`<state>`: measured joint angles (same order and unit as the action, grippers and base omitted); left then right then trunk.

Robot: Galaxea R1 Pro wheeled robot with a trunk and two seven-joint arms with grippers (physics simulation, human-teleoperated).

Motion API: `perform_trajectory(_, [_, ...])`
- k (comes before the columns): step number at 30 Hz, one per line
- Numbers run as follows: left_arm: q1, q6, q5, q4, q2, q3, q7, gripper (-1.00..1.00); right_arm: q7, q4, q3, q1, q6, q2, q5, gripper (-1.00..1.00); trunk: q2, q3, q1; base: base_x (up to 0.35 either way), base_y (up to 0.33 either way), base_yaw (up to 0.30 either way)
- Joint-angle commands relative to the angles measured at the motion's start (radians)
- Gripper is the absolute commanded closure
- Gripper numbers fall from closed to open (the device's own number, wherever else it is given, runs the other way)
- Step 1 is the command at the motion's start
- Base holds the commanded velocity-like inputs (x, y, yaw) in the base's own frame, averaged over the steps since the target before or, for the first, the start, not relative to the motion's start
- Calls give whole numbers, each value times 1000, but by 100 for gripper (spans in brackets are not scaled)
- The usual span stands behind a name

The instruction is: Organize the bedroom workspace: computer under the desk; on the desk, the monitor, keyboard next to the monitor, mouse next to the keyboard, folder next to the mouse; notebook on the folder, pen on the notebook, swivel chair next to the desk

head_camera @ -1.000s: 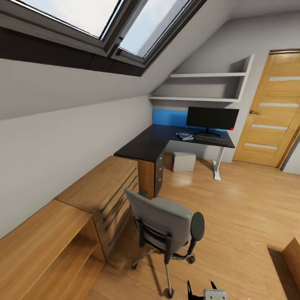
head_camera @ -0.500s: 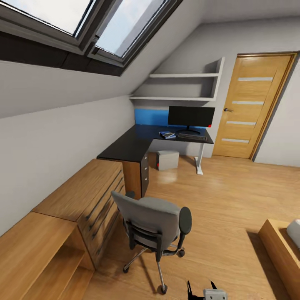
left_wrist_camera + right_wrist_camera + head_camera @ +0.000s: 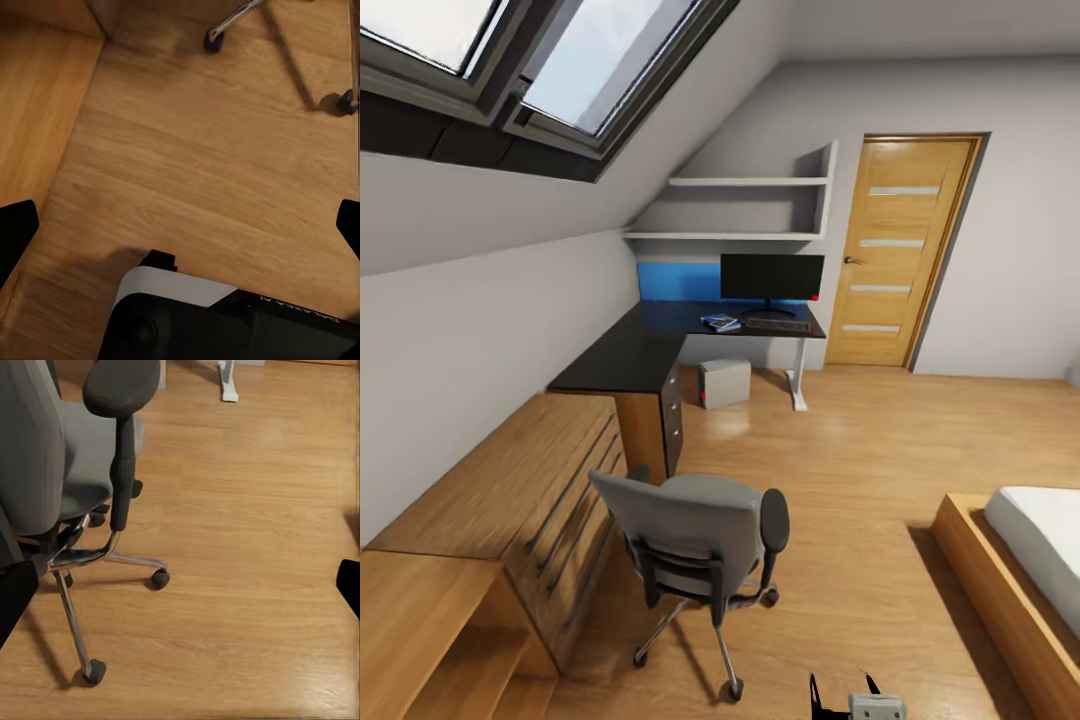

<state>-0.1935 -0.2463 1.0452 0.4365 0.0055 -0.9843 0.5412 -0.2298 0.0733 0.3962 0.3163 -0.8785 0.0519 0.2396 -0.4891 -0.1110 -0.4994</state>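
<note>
- Swivel chair (image 3: pixel 695 540) stands on the wood floor (image 3: pixel 840 470), well apart from the bench (image 3: pixel 630 355).
- Monitor (image 3: pixel 771 277) and keyboard (image 3: pixel 777 324) sit on the bench.
- Both claws spread wide, holding nothing.

The swivel chair (image 3: pixel 695 540) stands on the floor (image 3: pixel 860 480) in the near centre, its back toward the viewer, well apart from the desk (image 3: pixel 650 350). The desk occupies the far left corner. The monitor (image 3: pixel 771 279) stands on the far end of the tabletop; the keyboard (image 3: pixel 776 325) lies just in front of it. A computer case (image 3: pixel 723 382) sits on the floor under the desk. A chest of drawers (image 3: pixel 550 480) runs along the left wall, between the desk and the near edge. Shelves (image 3: pixel 745 210) hang above the monitor. A door (image 3: pixel 890 250) stands right of the desk. A bed (image 3: pixel 1020 560) lies near right.
</note>
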Motion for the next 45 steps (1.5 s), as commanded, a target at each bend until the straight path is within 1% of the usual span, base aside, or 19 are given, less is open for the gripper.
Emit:
perform_trajectory(1, [-1,-7,10,1,1,-9,5,-100,-3,-1,9,1,-3,1,7,-100,-2,-2,0,0,80,-300])
perform_trajectory(6, [-1,-7,10,1,1,-9,5,-100,-3,-1,10,1,-3,2,7,-100,-2,-2,0,0,70,-281])
perform_trajectory(11, [-1,-7,10,1,1,-9,5,-100,-3,-2,13,1,-3,2,7,-100,-2,-2,0,0,251,-94])
perform_trajectory(15, [-1,-7,10,1,1,-9,5,-100,-2,-3,13,1,-4,2,6,-100,-2,-2,0,0,253,-22])
perform_trajectory(24, [-1,-7,10,1,1,-10,5,-100,-2,-4,15,1,-3,0,6,-100,-2,-2,0,0,109,-2])
perform_trajectory(29, [-1,-7,10,1,1,-10,5,-100,-2,-4,15,1,28,1,6,-100,-2,-2,0,-5,270,0])
perform_trajectory(33, [-1,-7,10,1,1,-10,5,-100,-2,-4,15,1,54,1,6,-100,-2,-2,0,-6,118,0])
perform_trajectory(39, [-1,-7,10,1,1,-10,5,-100,-2,-4,15,1,65,1,6,-100,-2,-2,0,-2,122,0])
perform_trajectory(45, [-1,-7,10,1,1,-10,5,-100,-2,-4,15,1,69,2,6,-100,-2,-2,0,0,238,0])
